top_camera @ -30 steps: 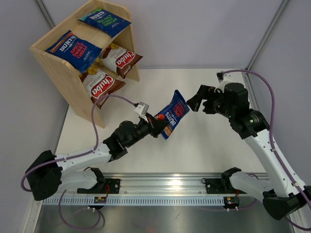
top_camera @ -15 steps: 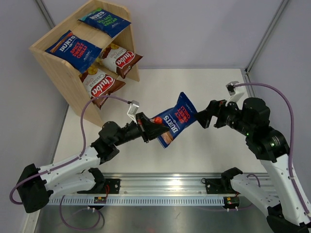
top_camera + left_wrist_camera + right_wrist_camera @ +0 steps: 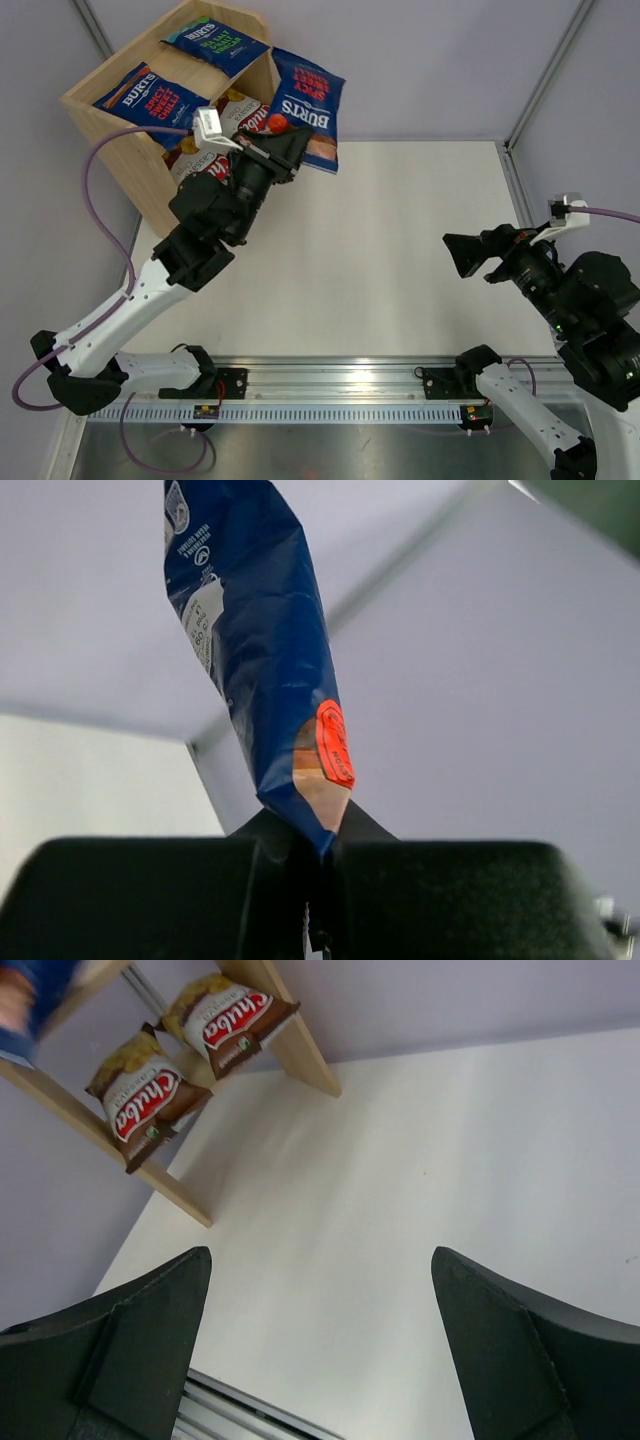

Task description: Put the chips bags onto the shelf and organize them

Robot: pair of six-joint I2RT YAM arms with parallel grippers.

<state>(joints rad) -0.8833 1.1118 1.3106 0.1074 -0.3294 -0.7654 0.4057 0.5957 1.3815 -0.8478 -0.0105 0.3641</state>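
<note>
Blue Burts bag (image 3: 308, 110) rides pinched in the left jaws, the shelf (image 3: 130, 165) close on their left; ease it flat onto the top tier. Left wrist: jaws clamp its corner. Right wrist: right jaws gape, empty, above the surface (image 3: 400, 1160).

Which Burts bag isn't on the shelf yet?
The Burts bag pinched in the left gripper, held up beside the shelf. The other two, the Spicy Sweet Chilli bag and the green-label bag, lie on its top tier.
</note>
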